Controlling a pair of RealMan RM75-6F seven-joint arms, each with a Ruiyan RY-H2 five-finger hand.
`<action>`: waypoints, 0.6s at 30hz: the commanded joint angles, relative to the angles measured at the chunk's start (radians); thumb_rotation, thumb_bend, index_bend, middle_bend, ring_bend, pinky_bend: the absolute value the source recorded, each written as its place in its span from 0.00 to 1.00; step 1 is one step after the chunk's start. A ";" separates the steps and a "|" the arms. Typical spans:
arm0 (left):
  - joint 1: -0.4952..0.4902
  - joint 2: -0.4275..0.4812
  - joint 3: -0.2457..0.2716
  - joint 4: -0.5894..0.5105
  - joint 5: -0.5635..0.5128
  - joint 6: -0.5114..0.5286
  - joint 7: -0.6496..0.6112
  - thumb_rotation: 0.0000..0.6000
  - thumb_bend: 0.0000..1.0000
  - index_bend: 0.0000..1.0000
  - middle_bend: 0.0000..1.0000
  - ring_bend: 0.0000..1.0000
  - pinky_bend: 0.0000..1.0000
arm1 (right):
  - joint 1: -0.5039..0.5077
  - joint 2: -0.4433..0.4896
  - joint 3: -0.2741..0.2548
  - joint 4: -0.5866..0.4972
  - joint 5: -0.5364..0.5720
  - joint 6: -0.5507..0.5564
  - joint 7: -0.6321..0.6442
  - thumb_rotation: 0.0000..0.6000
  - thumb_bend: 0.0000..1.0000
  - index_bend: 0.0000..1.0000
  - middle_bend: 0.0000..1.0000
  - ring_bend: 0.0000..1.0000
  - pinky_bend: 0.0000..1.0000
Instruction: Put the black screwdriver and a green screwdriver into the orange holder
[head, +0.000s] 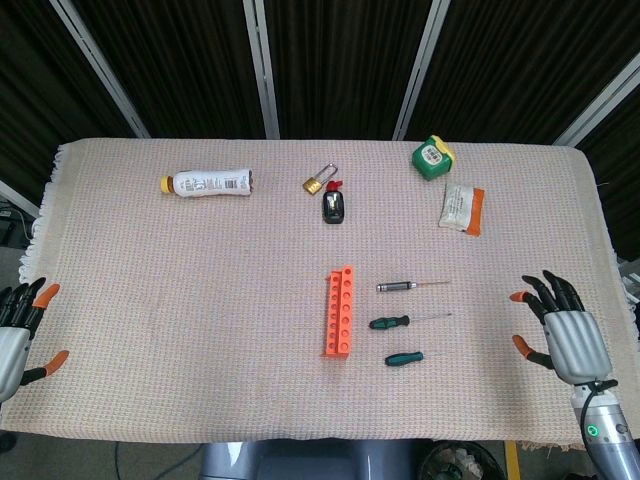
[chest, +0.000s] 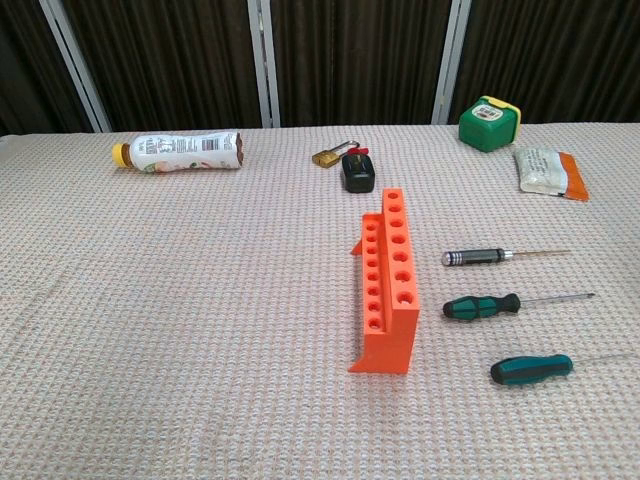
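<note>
Head view: right robot hand (head: 566, 340) and left robot hand (head: 15, 333) hover with fingers spread, empty, well apart from the orange holder (head: 339, 312). Chest view: black screwdriver (chest: 480, 257) and green screwdriver (chest: 482, 305) lie just right of the holder. Risk: thin handles may roll under fingertips.

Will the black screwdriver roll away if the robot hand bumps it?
Probably a little. The black screwdriver has a round, slim handle and lies flat on the woven cloth, so a sideways bump could roll it, though the bumpy weave may slow it. Its thin shaft looks stiff. It is likely light, and smooth enough to slip in a grip.
</note>
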 joint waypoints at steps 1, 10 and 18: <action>-0.002 -0.001 -0.001 -0.001 0.001 -0.001 0.000 1.00 0.19 0.09 0.00 0.00 0.00 | 0.077 0.000 0.039 -0.024 0.049 -0.102 0.016 1.00 0.22 0.32 0.12 0.00 0.09; -0.008 0.006 0.000 -0.014 0.003 -0.007 0.022 1.00 0.19 0.09 0.00 0.00 0.00 | 0.296 -0.111 0.118 0.043 0.202 -0.368 -0.103 1.00 0.26 0.36 0.11 0.00 0.06; -0.016 0.014 -0.005 -0.029 -0.009 -0.018 0.040 1.00 0.19 0.09 0.00 0.00 0.00 | 0.416 -0.217 0.152 0.148 0.306 -0.482 -0.146 1.00 0.36 0.39 0.11 0.00 0.05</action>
